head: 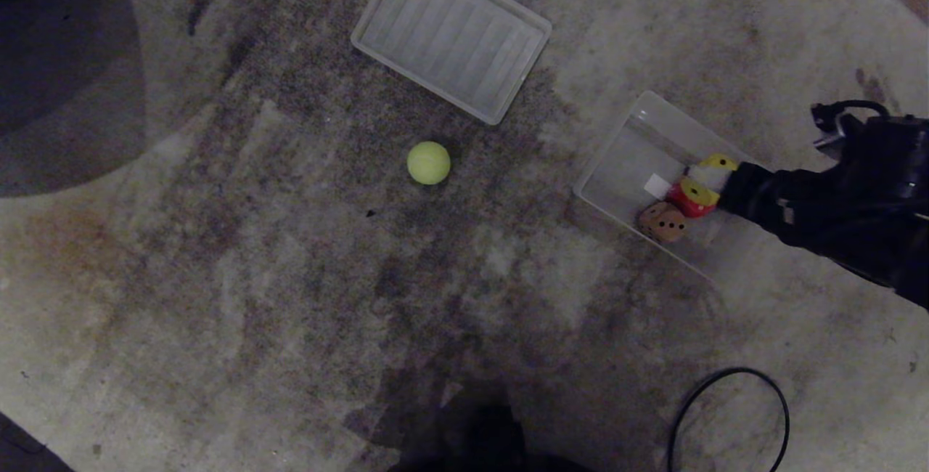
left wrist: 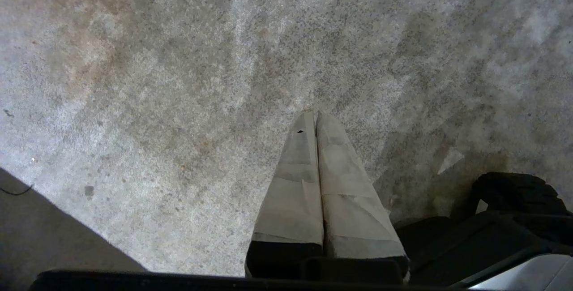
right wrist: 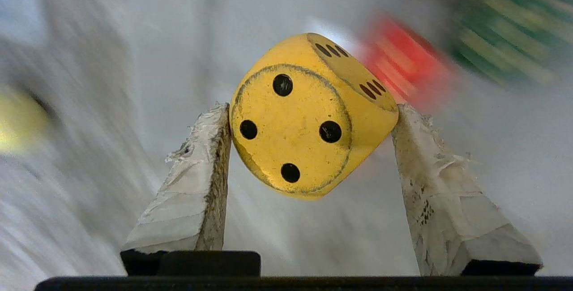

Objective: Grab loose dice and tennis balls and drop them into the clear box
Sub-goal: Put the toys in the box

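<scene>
My right gripper (right wrist: 312, 107) is shut on a yellow die (right wrist: 304, 121), whose face with several black pips is turned to the wrist camera. In the head view the right gripper (head: 707, 178) reaches in from the right and holds the yellow die (head: 698, 192) over the clear box (head: 631, 131). A red die (head: 682, 205) and a peach die (head: 662, 222) lie in the box. The right wrist view shows the red die (right wrist: 403, 58) and a dark green die (right wrist: 506, 27) blurred behind. One tennis ball (head: 428, 163) lies loose on the carpet at mid-floor. My left gripper (left wrist: 315, 114) is shut and empty above bare carpet.
A flat ribbed translucent tray (head: 450, 35) lies on the carpet beyond the ball. A black cable loop (head: 729, 414) lies at the near right. A large dark shape (head: 58, 58) fills the far left corner.
</scene>
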Tool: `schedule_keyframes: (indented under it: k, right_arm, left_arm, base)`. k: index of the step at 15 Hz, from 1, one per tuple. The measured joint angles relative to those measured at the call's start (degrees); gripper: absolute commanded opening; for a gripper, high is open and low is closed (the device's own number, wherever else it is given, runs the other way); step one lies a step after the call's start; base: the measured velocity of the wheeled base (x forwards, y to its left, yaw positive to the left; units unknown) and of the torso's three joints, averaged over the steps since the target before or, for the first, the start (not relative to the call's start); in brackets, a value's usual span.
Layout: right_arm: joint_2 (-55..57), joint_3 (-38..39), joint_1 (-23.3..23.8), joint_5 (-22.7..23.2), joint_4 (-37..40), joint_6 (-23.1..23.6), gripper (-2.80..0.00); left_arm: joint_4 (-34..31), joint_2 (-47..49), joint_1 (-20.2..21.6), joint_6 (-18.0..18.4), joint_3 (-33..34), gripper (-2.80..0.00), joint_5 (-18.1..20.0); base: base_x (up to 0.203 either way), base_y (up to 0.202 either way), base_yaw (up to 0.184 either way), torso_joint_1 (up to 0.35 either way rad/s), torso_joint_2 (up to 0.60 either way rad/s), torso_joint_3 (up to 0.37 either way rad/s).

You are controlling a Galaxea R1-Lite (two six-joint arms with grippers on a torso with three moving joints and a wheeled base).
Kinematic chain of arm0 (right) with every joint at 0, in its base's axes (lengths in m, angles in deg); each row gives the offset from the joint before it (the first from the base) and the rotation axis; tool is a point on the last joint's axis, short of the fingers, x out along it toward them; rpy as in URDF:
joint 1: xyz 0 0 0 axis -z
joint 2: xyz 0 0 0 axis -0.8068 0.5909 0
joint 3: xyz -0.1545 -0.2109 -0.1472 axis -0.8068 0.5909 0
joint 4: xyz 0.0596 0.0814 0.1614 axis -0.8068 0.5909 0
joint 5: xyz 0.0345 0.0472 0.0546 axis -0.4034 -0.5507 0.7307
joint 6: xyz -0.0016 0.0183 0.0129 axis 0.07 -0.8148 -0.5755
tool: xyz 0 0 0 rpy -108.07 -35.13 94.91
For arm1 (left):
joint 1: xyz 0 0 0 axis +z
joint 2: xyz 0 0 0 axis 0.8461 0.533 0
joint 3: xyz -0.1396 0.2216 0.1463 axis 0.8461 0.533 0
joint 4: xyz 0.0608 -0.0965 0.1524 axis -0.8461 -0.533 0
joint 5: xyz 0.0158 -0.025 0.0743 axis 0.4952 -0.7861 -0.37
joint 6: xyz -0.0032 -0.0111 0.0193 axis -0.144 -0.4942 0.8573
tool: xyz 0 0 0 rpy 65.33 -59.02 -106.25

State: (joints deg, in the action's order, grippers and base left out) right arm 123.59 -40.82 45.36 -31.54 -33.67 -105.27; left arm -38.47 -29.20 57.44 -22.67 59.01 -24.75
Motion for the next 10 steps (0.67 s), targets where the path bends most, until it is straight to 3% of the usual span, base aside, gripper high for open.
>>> schedule_keyframes:
  k: [2, 6, 10]
  right_arm:
    - [7.6, -6.0, -1.8, 1.5, -6.7, -1.6, 0.00]
    - [13.2, -9.1, -3.2, 2.3, -10.4, -2.9, 0.00]
    - [9.7, -2.8, -2.8, 3.1, -10.0, -0.6, 0.00]
  left_arm:
    - [0.0, 0.0, 0.0, 0.0, 0.0, -2.80, 0.0]
    - [0.0, 0.0, 0.0, -0.1, 0.0, -2.80, 0.0]
    - [0.0, 0.0, 0.0, 0.0, 0.0, -2.80, 0.0]
  base:
    - [0.000, 0.000, 0.000, 0.000, 0.00, 0.000]
    - [0.000, 0.000, 0.000, 0.000, 0.00, 0.000]
    - [0.000, 0.000, 0.000, 0.000, 0.00, 0.000]
